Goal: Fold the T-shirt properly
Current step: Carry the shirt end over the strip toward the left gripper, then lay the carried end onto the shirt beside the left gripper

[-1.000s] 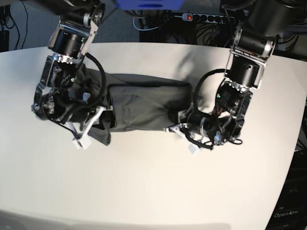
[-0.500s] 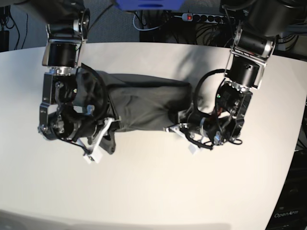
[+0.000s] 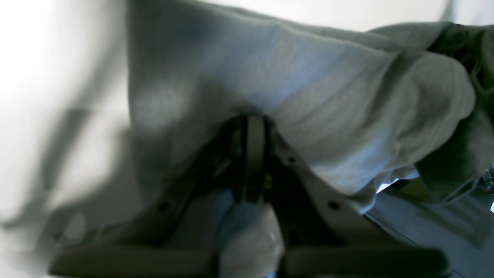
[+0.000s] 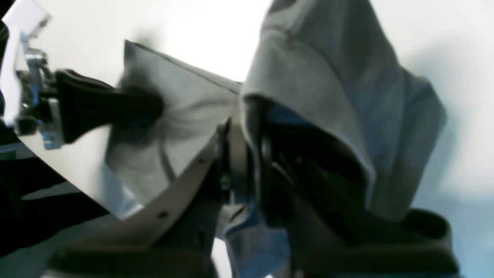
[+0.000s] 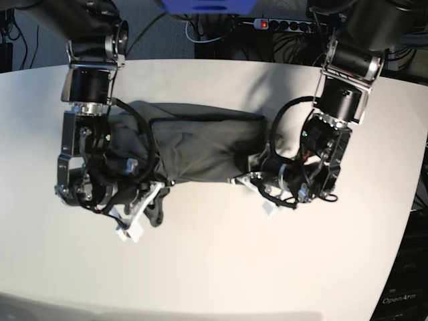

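Observation:
The dark grey T-shirt [image 5: 200, 144] lies as a wrinkled band across the middle of the white table [image 5: 221, 261]. My left gripper [image 5: 249, 176], on the right of the base view, is shut on the shirt's right front edge. Its wrist view shows cloth [image 3: 308, 88] pinched where the left gripper [image 3: 254, 121] closes. My right gripper [image 5: 155, 195], on the base view's left, is shut on the shirt's left end, holding it low near the table. In the right wrist view the cloth [image 4: 320, 77] drapes over the right gripper [image 4: 241, 116] and hides one finger.
A power strip [image 5: 267, 25] with a red switch and tangled cables lie behind the table's far edge. The table's curved right edge [image 5: 409, 200] borders a dark unit on the floor. Both arms' cables hang close over the shirt.
My right arm has swung toward the table's front and inward, dragging the shirt's left end with it. The left arm and its grip have not moved.

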Robot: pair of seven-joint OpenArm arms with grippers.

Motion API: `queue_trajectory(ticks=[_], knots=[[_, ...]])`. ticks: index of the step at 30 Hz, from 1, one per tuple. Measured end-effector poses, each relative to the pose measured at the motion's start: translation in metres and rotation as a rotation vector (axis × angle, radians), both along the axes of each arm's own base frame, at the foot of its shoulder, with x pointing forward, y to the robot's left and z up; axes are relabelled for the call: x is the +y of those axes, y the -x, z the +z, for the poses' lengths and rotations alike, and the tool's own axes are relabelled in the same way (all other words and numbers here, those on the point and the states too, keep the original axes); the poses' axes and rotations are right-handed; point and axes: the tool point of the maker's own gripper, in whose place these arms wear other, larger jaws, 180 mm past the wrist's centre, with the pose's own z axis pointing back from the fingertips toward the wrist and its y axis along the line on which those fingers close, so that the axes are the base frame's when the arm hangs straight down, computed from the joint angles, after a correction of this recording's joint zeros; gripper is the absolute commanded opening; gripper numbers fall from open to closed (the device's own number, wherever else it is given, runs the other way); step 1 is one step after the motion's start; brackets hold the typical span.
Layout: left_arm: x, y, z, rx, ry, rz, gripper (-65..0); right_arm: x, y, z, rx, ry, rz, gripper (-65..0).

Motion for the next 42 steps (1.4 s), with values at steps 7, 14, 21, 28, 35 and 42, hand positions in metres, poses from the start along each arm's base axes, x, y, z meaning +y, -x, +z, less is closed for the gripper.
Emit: queue_trajectory(ticks=[7,14,21,28,35,42], knots=[[0.0,0.0,0.0,-0.001,0.0,0.001,-63.1,0.019,0.006,-0.003,0.032,-0.06,-0.027,-64.6],[0.0,-0.001,0.0,-0.006,-0.001,0.004,-63.1,0.037,0.014,-0.01,0.152,-0.151,-0.159,-64.7],[0.0,-0.002,0.0,-0.009,-0.001,0.004,-63.1,0.037,0.027,-0.021,0.275,-0.196,-0.325,-64.7],[0.0,-0.003,0.0,-0.012,-0.002,0.006,-63.1,0.054,0.023,-0.015,0.254,-0.184,-0.365,-64.7],[0.0,-0.003,0.0,-0.014,-0.002,0.007,-63.1,0.086,0.034,-0.021,0.241,-0.095,-0.273,-64.7],[0.0,-0.003,0.001,-0.015,-0.002,0.006,-63.1,0.093,0.041,-0.027,0.21,0.074,-0.207,-64.7]])
